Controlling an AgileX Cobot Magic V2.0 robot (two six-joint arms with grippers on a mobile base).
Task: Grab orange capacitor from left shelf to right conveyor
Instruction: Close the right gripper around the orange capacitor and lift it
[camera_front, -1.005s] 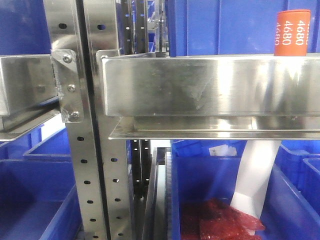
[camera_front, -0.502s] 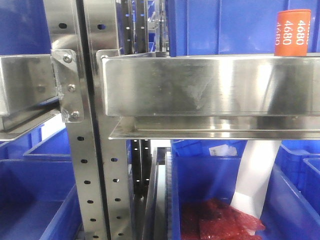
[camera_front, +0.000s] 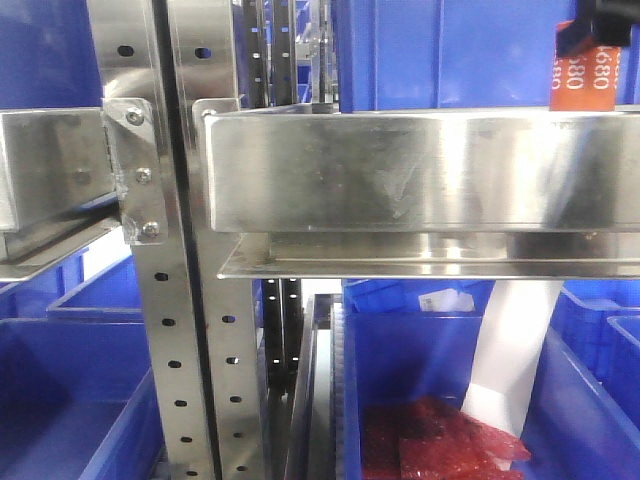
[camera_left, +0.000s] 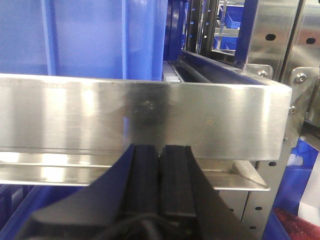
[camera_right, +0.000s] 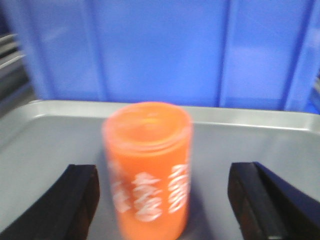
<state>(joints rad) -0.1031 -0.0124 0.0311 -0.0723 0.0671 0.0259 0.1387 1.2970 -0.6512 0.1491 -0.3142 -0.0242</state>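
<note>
Since a moment earlier, the right fingers (camera_right: 70, 205) had come down, spread wide and empty either side of the orange capacitor (camera_right: 150, 165) standing on the right shelf (camera_right: 240, 145), so closing on it seemed next.

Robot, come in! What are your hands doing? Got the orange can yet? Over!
Right gripper open, straddling orange capacitor, not touching. Left gripper shut, empty. Capacitor upright on right shelf. Nothing blocking.
</note>
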